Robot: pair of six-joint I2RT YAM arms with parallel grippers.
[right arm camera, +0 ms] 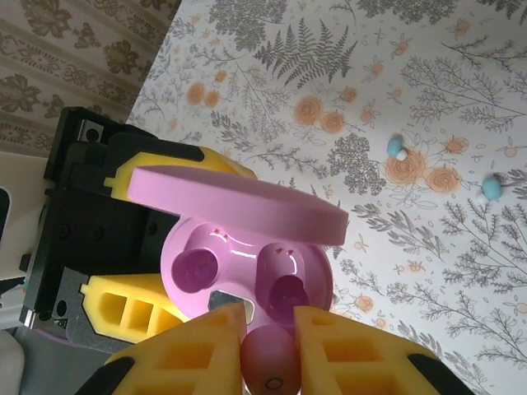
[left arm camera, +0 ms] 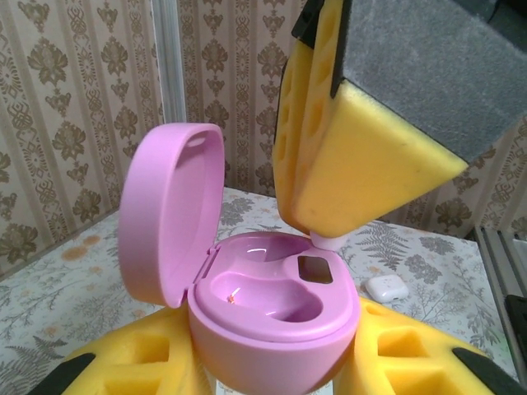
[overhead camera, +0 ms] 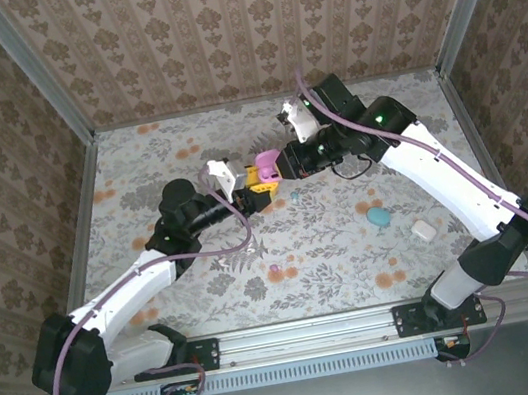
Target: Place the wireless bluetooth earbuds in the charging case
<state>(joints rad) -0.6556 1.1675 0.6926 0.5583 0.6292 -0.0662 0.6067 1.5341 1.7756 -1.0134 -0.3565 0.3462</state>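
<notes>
My left gripper (left arm camera: 272,366) is shut on the pink charging case (left arm camera: 276,317), held upright above the table with its lid (left arm camera: 169,210) swung open. Both wells (right arm camera: 284,284) of the case are empty. My right gripper (right arm camera: 270,333) is shut on a pink earbud (right arm camera: 270,360). It hangs just over the case's rim beside the small dark window (left arm camera: 314,268), and the earbud's tip (left arm camera: 329,241) pokes out below the yellow fingers (left arm camera: 362,156). In the top view the two grippers (overhead camera: 257,186) (overhead camera: 285,166) meet over the middle of the table.
Two light blue earbuds (right arm camera: 398,148) (right arm camera: 491,188) lie on the floral tabletop beyond the case. A teal case (overhead camera: 378,216) and a white case (overhead camera: 422,229) sit to the right, and a small pink earbud (overhead camera: 274,271) lies toward the front. Patterned walls enclose the table.
</notes>
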